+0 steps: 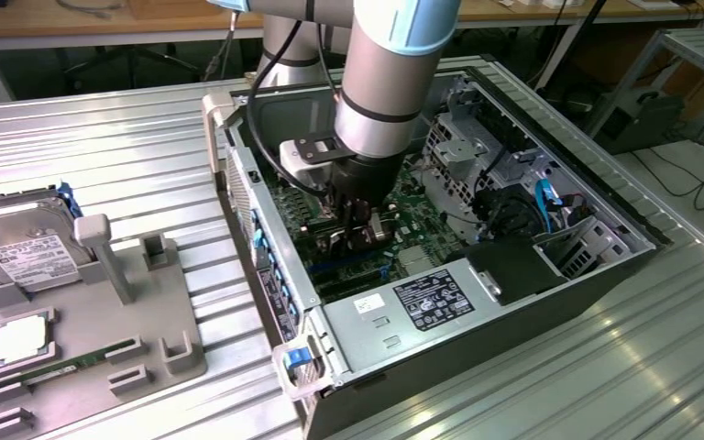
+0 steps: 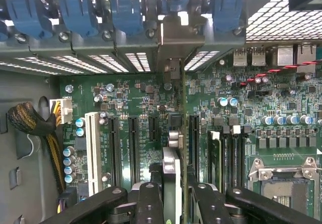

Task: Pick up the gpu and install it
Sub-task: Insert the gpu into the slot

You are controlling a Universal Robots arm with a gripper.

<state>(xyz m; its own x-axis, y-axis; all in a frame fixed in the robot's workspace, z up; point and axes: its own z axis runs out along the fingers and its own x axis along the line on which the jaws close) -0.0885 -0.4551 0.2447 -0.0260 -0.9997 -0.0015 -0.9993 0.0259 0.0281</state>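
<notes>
My gripper (image 1: 359,240) reaches down into the open computer case (image 1: 597,197), just over the green motherboard (image 1: 407,206). It is shut on the gpu (image 2: 172,171), a thin card seen edge-on between the black fingers (image 2: 150,204). The card stands upright over the motherboard's expansion slots (image 2: 133,143). Its silvery end bracket (image 2: 173,45) reaches the case's rear slot openings, among the blue retaining clips (image 2: 126,12). Whether the card's lower edge sits in a slot is hidden.
A grey holder tray (image 1: 144,321) on the exterior view's left carries a silver hard drive (image 1: 28,252) and a green memory stick (image 1: 52,371). Inside the case are a power supply (image 1: 432,298), a drive cage (image 1: 475,137), a CPU socket (image 2: 282,183) and cables (image 2: 30,121).
</notes>
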